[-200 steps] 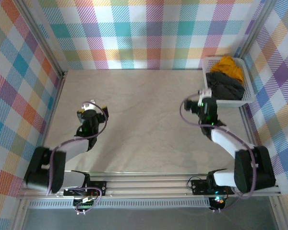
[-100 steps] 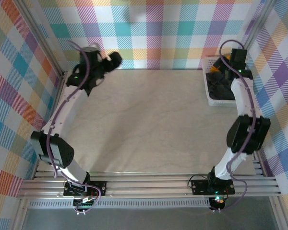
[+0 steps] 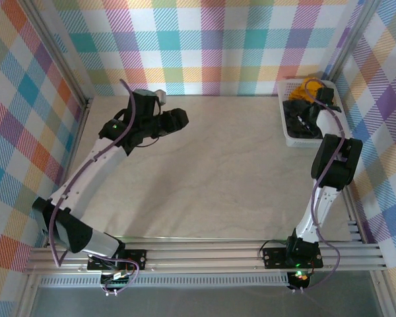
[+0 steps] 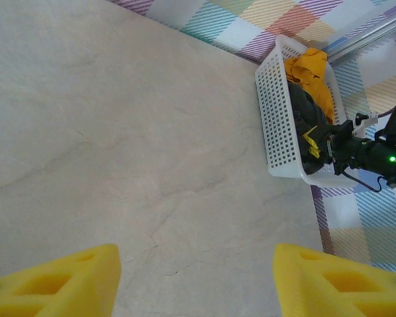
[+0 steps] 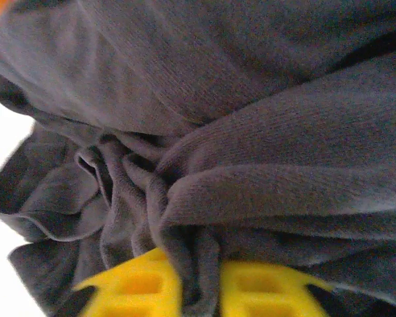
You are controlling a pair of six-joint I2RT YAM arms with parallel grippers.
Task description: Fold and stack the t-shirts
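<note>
In the basket (image 4: 277,125) at upper right, the right gripper (image 5: 191,287) pinches a fold of the grey shirt (image 5: 251,132), while the left gripper (image 4: 195,281) hangs wide open above the table (image 4: 119,132).

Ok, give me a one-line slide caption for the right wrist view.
Right gripper pinching a fold of the crumpled charcoal-grey t-shirt, its yellow fingers half buried in fabric.

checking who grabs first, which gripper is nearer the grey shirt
Right. The right gripper is down in the basket with the grey shirt pinched between its fingers. The left gripper is open above the table's far left side, well apart from the basket.
</note>
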